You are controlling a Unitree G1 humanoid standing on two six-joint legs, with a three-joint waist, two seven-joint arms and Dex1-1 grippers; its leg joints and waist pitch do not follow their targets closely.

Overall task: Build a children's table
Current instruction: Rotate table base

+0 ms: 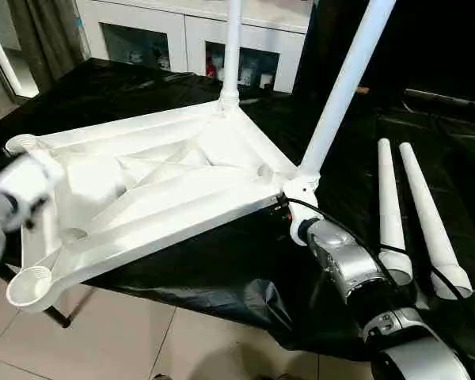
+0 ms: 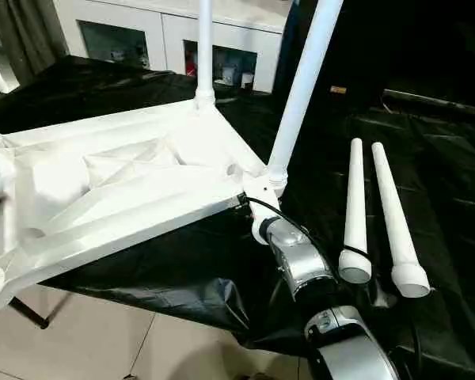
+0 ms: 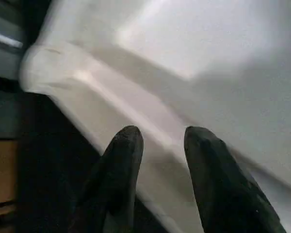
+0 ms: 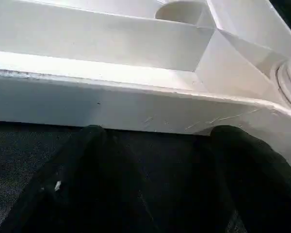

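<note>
Upside-down white table top [image 1: 150, 182] on the black sheet [image 1: 222, 269], ribs up, one end sticking out past the sheet's edge over the tile floor [image 1: 103, 340]. Two white legs already pushed in at the top's far corners: one fitted leg [image 1: 232, 47] at the back, one leaning leg [image 1: 344, 87] at the corner nearest the right arm. Two loose legs [image 1: 416, 214] side by side on the sheet, off to the right of the table top. Two empty sockets at the near end of the top, one open socket [image 1: 28, 286] right at the overhanging corner.

Halfway done, by the look of it. Step in hand: steadying or shifting the top.

Right gripper [image 4: 155, 160] spread wide, just by the top's side wall near the leaning leg, holding nothing. Left gripper [image 3: 157, 145] partly open, tips close to the top's rim at the near end; touching or not, cannot tell.

Next move likely: pick up a loose leg, stand it over an empty socket, push straight in. Needs the top held steady.

Hard to make out: left arm just a blur beside the top. Both fitted legs cut off above.
</note>
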